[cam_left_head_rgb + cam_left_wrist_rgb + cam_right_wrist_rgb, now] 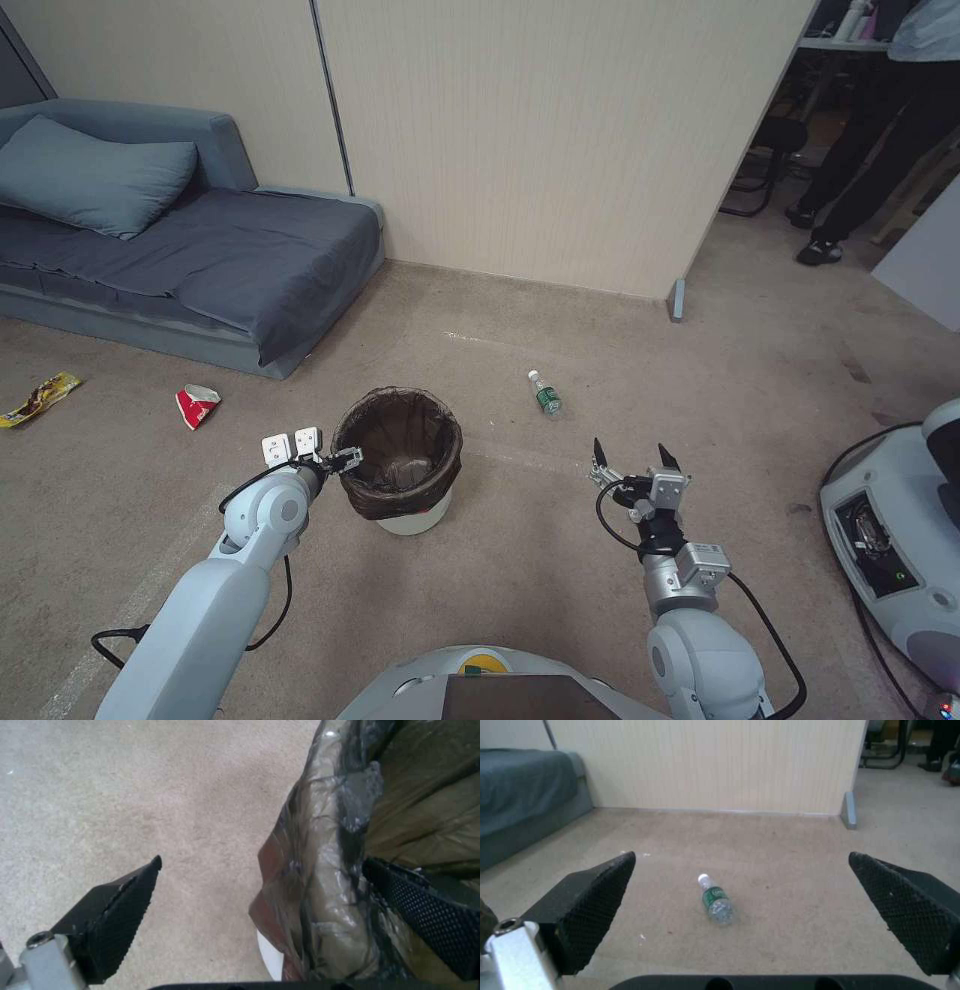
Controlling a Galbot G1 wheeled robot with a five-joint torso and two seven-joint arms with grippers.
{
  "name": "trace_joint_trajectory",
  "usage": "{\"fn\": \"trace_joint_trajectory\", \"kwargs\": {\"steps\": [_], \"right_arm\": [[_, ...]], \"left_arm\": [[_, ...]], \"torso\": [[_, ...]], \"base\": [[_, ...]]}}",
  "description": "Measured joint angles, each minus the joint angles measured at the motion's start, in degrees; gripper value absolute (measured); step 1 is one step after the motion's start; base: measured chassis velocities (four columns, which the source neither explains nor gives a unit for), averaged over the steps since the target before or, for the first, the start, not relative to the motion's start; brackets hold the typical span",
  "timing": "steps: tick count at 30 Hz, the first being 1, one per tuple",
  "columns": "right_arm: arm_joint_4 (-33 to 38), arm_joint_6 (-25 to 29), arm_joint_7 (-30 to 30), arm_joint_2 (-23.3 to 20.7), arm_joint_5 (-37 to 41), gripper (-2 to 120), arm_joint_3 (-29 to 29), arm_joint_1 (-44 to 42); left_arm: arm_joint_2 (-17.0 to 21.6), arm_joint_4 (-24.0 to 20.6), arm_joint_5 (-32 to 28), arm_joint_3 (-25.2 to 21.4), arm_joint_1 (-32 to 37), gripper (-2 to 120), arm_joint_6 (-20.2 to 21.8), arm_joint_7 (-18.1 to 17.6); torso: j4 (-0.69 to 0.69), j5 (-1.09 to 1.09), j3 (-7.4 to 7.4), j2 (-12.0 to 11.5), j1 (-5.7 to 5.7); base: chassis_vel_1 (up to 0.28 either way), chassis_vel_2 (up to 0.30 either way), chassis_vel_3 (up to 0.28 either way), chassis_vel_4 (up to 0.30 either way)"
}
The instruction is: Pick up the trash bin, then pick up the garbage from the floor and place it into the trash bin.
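The trash bin (398, 470) stands on the carpet in front of me, white with a dark brown bag (330, 877) folded over its rim. My left gripper (345, 460) is open at the bin's left rim. It straddles the rim, with one finger (115, 915) outside over the carpet and the other finger (425, 911) inside against the bag. The garbage lies scattered: a clear green-labelled bottle (545, 393) right of the bin, a red wrapper (197, 404) and a yellow wrapper (40, 397) at the left. My right gripper (635, 458) hangs open above the floor, short of the bottle (716, 901).
A grey sofa (200, 250) with a pillow stands at the back left. A beige partition wall (560, 140) runs behind the bin, ending at a grey foot (678, 298). Another robot's base (900, 540) sits at the right edge.
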Motion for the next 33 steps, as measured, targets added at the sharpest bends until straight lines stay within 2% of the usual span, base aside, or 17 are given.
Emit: {"fn": "trace_joint_trajectory", "kwargs": {"steps": [9,13,17,18,19,21,22,25,26,28,29,31,33], "right_arm": [[-0.1,-0.1,0.0,0.1,0.0,100,-0.2,0.2],[-0.1,-0.1,0.0,0.0,0.0,100,-0.2,0.2],[-0.1,-0.1,0.2,0.0,0.0,100,0.0,0.2],[-0.1,-0.1,0.2,0.0,0.0,100,0.0,0.2],[-0.2,-0.1,0.3,0.0,0.0,100,0.0,0.3],[-0.2,-0.2,0.4,0.0,0.0,100,0.0,0.3],[-0.2,-0.2,0.4,0.0,0.0,100,0.0,0.3],[-0.2,-0.2,0.4,0.0,0.0,100,0.0,0.3],[-0.2,-0.2,0.4,0.0,0.0,100,0.0,0.3],[-0.3,-0.2,0.5,0.0,0.0,100,0.0,0.4],[-0.3,-0.2,0.5,0.0,0.0,100,0.0,0.4],[-0.4,-0.2,0.5,0.0,0.0,100,0.0,0.4],[-0.5,-0.2,0.5,0.0,0.0,100,0.0,0.4]], "left_arm": [[-0.2,0.8,0.8,0.3,-0.1,100,0.0,0.6],[-0.2,0.7,0.8,0.5,0.0,94,0.0,0.8],[-0.1,0.1,0.6,0.5,0.4,76,0.0,1.5],[-0.1,0.1,0.6,0.5,0.4,76,0.0,1.5],[-0.1,-0.3,0.6,0.5,0.7,72,0.0,1.6],[0.0,-1.2,0.2,0.4,1.1,62,0.0,1.3],[0.0,-1.2,0.2,0.4,1.1,62,0.0,1.3],[0.1,-2.4,-1.3,0.2,1.7,47,0.2,0.5],[0.1,-2.4,-1.3,0.2,1.7,47,0.2,0.5],[0.2,-3.0,-1.2,0.1,2.0,37,0.2,0.3],[0.2,-3.0,-1.2,0.1,2.0,37,0.2,0.3],[0.2,-3.4,-0.8,0.1,2.2,25,0.3,0.3],[0.2,-3.5,-0.7,0.1,2.2,22,0.3,0.3]], "torso": [[0.00,-0.03,0.00,0.0,0.00],[-0.01,-0.04,0.00,0.0,0.00],[-0.02,-0.08,0.02,0.0,0.00],[-0.02,-0.08,0.02,0.0,0.00],[-0.03,-0.10,0.03,0.0,0.01],[-0.02,-0.11,0.04,0.0,0.01],[-0.02,-0.11,0.04,0.0,0.01],[-0.02,-0.13,0.05,0.0,0.01],[-0.02,-0.13,0.05,0.0,0.01],[-0.02,-0.13,0.05,0.0,0.01],[-0.02,-0.13,0.05,0.0,0.01],[-0.02,-0.10,0.05,0.0,0.01],[-0.02,-0.10,0.05,0.0,0.01]], "base": [[0.000,0.000,0.000,0.000],[0.000,0.000,0.000,0.000],[0.000,0.000,0.000,0.000],[0.000,0.000,0.000,0.000],[0.000,0.000,0.000,0.000],[0.000,0.000,0.000,0.000],[0.000,0.000,0.000,0.000],[0.000,0.000,0.000,0.000],[0.000,0.000,0.000,0.000],[0.000,0.000,0.000,0.000],[0.000,0.000,0.000,0.000],[0.000,0.000,0.000,0.000],[0.000,0.000,0.000,0.000]]}}
